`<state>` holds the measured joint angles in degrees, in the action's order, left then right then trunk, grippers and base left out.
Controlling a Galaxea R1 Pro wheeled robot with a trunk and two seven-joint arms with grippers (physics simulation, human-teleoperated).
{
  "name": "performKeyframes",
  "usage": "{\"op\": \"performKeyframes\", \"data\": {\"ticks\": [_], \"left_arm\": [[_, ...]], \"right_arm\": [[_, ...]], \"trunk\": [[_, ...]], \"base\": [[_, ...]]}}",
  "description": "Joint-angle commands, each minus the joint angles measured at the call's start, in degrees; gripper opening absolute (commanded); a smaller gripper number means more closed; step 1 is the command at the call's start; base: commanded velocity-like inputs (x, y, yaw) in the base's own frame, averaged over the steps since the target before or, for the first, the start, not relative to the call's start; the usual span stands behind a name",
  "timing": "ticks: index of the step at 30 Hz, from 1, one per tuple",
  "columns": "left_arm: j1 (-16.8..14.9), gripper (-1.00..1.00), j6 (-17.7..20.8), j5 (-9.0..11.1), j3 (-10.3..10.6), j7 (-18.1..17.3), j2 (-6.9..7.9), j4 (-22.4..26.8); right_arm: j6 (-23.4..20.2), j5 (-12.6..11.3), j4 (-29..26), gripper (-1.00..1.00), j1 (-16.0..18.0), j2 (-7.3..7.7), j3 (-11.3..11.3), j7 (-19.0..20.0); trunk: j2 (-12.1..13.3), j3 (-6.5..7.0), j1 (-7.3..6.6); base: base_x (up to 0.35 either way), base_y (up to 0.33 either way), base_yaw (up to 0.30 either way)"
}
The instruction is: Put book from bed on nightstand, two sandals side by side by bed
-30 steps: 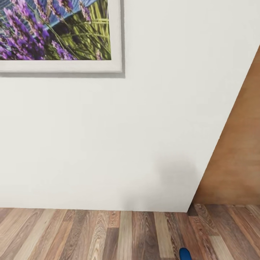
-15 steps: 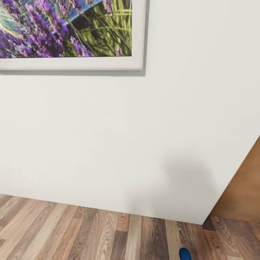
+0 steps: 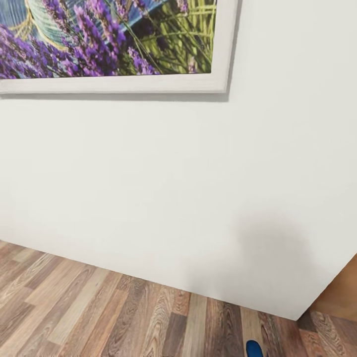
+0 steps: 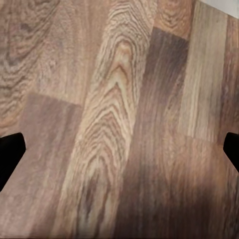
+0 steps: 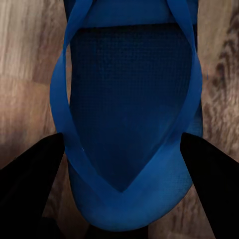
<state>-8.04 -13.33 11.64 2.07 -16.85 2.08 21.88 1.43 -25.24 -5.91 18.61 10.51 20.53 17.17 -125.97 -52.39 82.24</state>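
The head camera swings left, sliding the framed lavender print [image 3: 114,44] rightward along the wall [image 3: 148,188]. The right gripper [image 5: 119,164], fingers clamped on a blue sandal [image 5: 132,114], carries it above the floor [image 3: 99,317]. The left gripper [image 4: 119,149] hangs apart. Next: finding the bed.

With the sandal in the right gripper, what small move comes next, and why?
Probably keep turning the base to find the bed: the right gripper sits clamped around the bright blue flip-flop sandal, while the head view faces a white wall with a framed lavender picture.
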Motion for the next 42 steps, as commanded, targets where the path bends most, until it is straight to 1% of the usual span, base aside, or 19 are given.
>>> {"op": "performKeyframes", "data": {"ticks": [1,5,14,33,42], "left_arm": [[0.0,1.00,-0.1,0.6,0.2,-0.2,0.03,-0.1],[0.0,1.00,-0.1,0.6,0.2,-0.2,0.03,-0.1],[0.0,1.00,-0.1,0.6,0.2,-0.2,0.03,-0.1],[0.0,1.00,-0.1,0.6,0.2,-0.2,0.03,-0.1],[0.0,1.00,0.0,0.6,0.2,-0.2,0.03,-0.1]], "right_arm": [[0.2,-0.5,0.0,-1.00,0.0,0.03,0.5,0.2],[0.2,-0.6,0.0,-1.00,0.0,0.03,0.5,0.1],[0.2,-0.5,0.0,-1.00,0.0,0.03,0.5,0.1],[0.2,-0.5,0.0,-1.00,0.0,0.03,0.5,0.1],[0.2,-0.5,0.0,-1.00,0.0,0.03,0.5,0.1]], "trunk": [[0.0,-0.10,-0.01],[0.0,-0.29,-0.01],[0.0,-0.73,-0.01],[0.0,-1.65,-0.01],[0.0,-2.09,-0.01]], "base": [[0.000,0.000,0.239],[0.047,0.000,0.239],[0.222,-0.025,0.239],[0.015,0.000,0.239],[0.277,0.000,0.239]]}}
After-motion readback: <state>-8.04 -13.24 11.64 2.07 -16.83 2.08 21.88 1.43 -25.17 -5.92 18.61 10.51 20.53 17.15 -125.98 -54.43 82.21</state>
